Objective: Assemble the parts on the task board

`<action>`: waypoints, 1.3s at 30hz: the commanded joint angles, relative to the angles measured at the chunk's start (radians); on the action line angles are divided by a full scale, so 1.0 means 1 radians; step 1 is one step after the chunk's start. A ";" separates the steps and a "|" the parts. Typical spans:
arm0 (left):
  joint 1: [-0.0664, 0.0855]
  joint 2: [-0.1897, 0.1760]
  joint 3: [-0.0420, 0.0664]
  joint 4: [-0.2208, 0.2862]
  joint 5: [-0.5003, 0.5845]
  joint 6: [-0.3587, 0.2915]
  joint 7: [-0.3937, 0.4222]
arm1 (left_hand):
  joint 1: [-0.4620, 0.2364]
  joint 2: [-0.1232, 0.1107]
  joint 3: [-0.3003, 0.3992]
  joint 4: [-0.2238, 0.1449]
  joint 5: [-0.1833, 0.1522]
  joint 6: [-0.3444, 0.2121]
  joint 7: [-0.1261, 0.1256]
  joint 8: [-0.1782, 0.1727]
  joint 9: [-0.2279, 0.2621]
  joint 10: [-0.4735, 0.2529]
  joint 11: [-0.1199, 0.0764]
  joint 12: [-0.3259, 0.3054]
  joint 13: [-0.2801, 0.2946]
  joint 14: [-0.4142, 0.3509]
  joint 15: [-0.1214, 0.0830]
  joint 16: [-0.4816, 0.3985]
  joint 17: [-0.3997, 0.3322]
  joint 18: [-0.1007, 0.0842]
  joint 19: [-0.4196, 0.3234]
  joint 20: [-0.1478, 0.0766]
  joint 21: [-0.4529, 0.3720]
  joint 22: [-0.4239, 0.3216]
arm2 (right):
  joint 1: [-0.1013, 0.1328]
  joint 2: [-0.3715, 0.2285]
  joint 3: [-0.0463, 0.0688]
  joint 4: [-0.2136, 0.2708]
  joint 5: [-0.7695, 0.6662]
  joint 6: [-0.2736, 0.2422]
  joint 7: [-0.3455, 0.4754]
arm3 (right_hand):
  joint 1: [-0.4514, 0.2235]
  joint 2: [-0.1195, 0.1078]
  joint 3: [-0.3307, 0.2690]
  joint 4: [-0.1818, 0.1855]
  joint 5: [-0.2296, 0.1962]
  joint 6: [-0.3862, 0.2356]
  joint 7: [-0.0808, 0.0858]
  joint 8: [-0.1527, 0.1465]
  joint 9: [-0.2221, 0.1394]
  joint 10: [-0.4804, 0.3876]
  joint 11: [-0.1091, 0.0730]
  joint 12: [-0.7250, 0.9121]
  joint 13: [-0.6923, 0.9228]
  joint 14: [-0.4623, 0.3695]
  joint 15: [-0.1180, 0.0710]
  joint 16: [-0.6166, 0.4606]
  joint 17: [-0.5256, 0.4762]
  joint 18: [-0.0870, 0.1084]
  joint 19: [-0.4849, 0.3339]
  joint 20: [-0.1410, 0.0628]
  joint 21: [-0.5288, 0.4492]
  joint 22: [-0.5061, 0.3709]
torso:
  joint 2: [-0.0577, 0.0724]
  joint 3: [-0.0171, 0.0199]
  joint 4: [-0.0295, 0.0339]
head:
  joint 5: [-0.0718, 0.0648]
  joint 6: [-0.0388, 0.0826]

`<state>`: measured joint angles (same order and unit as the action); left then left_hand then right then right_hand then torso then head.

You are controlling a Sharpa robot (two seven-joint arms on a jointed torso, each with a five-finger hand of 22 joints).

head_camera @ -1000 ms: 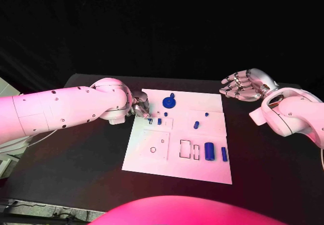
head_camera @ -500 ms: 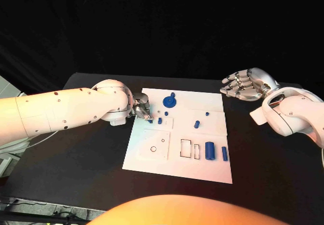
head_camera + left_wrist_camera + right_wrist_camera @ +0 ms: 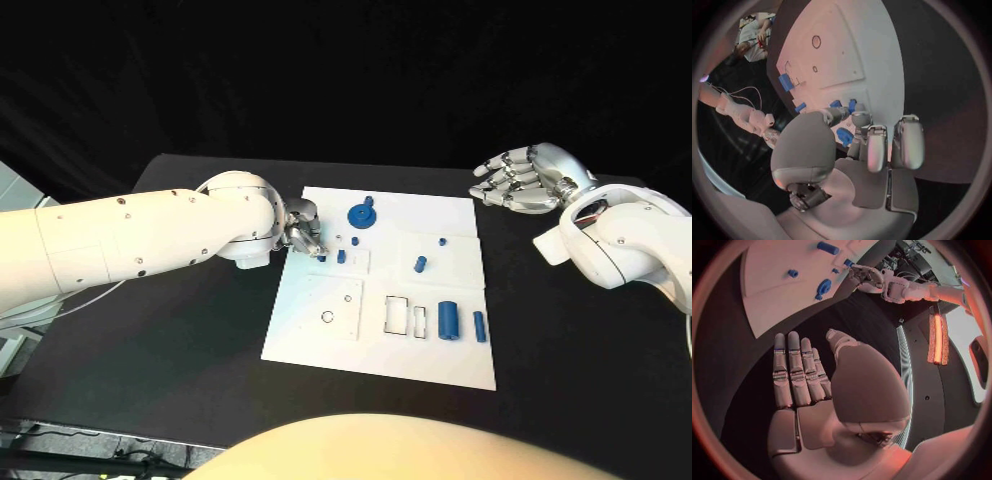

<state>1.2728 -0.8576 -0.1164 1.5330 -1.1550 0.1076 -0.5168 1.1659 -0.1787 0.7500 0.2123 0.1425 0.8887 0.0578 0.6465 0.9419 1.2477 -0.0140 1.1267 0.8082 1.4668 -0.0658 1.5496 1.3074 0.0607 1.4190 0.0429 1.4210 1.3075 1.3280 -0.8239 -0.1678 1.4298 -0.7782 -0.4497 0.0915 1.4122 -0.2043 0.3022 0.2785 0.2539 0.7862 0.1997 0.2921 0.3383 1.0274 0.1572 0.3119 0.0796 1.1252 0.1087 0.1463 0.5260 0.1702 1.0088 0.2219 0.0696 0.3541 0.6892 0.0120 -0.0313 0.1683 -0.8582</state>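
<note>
The left hand (image 3: pixel 300 226) pinches a small blue part (image 3: pixel 844 136) at the flat white task board's (image 3: pixel 433 355) left edge, while the right hand (image 3: pixel 522 180) hovers released over the black tabletop (image 3: pixel 173 330).

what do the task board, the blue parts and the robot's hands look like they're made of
Task board: a thin white sheet with a matte face showing no glare, likely plastic, though painted metal is possible.
Blue parts, such as the large cylinder: evenly coloured and dull, probably moulded or printed plastic.
Left hand and right hand: silver with soft highlights, either metal or metallic-finished plastic.
</note>
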 commanded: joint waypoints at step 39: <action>-0.005 0.021 -0.004 -0.010 0.011 0.046 -0.004 | 0.000 0.000 0.186 -0.173 0.004 0.010 -0.001 0.003 0.000 0.011 -0.004 0.001 -0.001 0.094 -0.006 0.002 0.234 -0.008 0.010 -0.001 0.007 0.071 | -0.001 0.001 0.000 -0.004 -0.002 0.024 0.004 | 0.004 0.002 -0.003 0.000 0.004 0.005 0.028 -0.004 -0.002 0.009 0.002 -0.008 -0.003 -0.003 0.000 -0.007 -0.002 0.013 -0.004 0.000 -0.002 -0.004 | 0.000 0.0007 -0.0015 | 0.001 -0.003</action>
<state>1.2730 -0.8433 -0.1170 1.5203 -1.1577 0.1282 -0.5247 1.1653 -0.1792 0.7526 0.2147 0.1454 0.8940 0.0592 0.6464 0.9422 1.2530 -0.0156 1.1267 0.8080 1.4668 -0.0657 1.5496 1.3073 0.0607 1.4223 0.0395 1.4243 1.3074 1.3277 -0.8230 -0.1681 1.4256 -0.7782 -0.4415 0.0902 1.4122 -0.2043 0.3022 0.2785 0.2538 0.7862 0.1997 0.2920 0.3374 1.0273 0.1572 0.3075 0.0771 1.1252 0.1087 0.1424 0.5245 0.1703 1.0088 0.2219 0.0697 0.3511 0.6892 0.0124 -0.0324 0.1704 -0.8609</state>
